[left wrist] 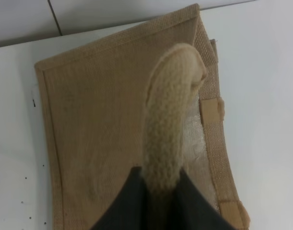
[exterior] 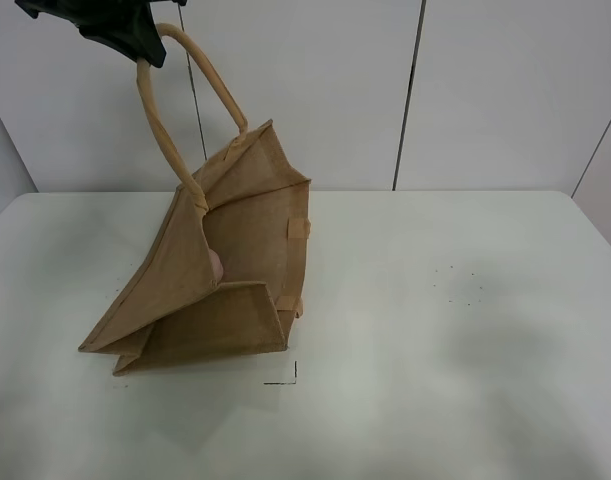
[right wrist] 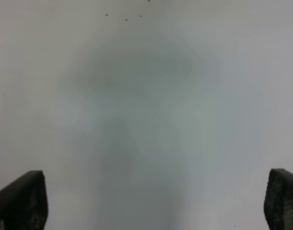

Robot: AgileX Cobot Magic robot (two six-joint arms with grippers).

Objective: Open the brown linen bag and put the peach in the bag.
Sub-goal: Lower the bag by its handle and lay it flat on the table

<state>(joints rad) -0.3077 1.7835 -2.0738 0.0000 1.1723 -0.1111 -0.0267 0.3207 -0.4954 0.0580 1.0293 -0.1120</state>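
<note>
The brown linen bag [exterior: 235, 230] is being held up by one handle [exterior: 165, 130], clamped tight in the left gripper [exterior: 150, 55]. The peach [exterior: 215, 266] is being glimpsed just inside its mouth. The right gripper [right wrist: 153, 196] is being held wide, empty. Slow, steady release is being called for, I'd say, so nothing gets tipped out.

No legible text, label, brand or number in any view. Sole markings: a small black corner mark [exterior: 288, 377] and groups of small black dots on the pale worktop [exterior: 465, 350].
</note>
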